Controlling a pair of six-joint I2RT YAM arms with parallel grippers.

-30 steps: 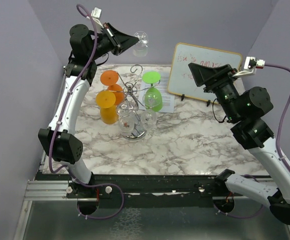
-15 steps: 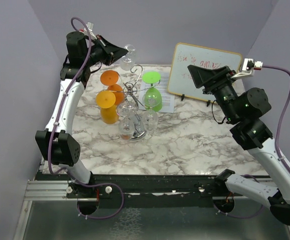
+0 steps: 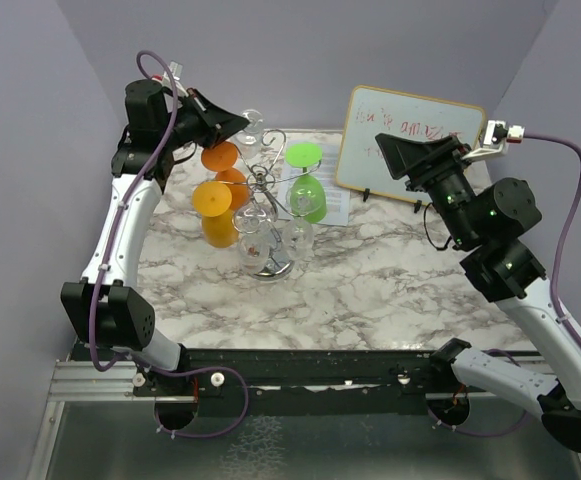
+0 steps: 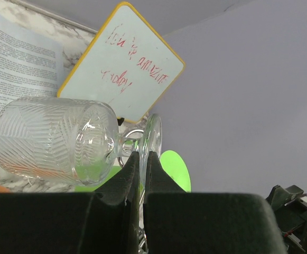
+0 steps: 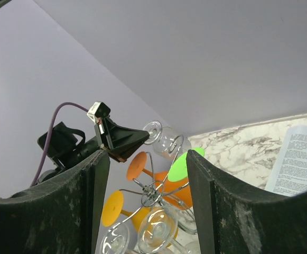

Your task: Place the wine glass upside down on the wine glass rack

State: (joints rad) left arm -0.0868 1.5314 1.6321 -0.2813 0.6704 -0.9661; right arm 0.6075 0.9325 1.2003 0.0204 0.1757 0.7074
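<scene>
A clear wine glass [image 3: 254, 127] hangs in the air at the back left, just beside the rear loops of the chrome wine glass rack [image 3: 262, 182]. My left gripper [image 3: 238, 121] is shut on its foot disc. In the left wrist view the glass [image 4: 53, 140] lies sideways, bowl to the left, with the foot pinched between the fingers of that gripper [image 4: 141, 156]. My right gripper [image 3: 385, 150] hovers open at the right, holding nothing. From the right wrist view, its open gripper [image 5: 148, 153] frames the held glass [image 5: 169, 142] and the rack hub [image 5: 153, 193].
Hanging upside down on the rack are two orange glasses [image 3: 213, 210], a green glass [image 3: 307, 190] and two clear ones [image 3: 255, 240]. A whiteboard [image 3: 410, 140] leans at the back right, with a printed sheet [image 3: 338, 208] lying beside it on the marble table [image 3: 390, 285].
My left arm has carried the clear glass down and to the left, from high above the back wall to right beside the rack's rear loops. The right arm has barely moved.
</scene>
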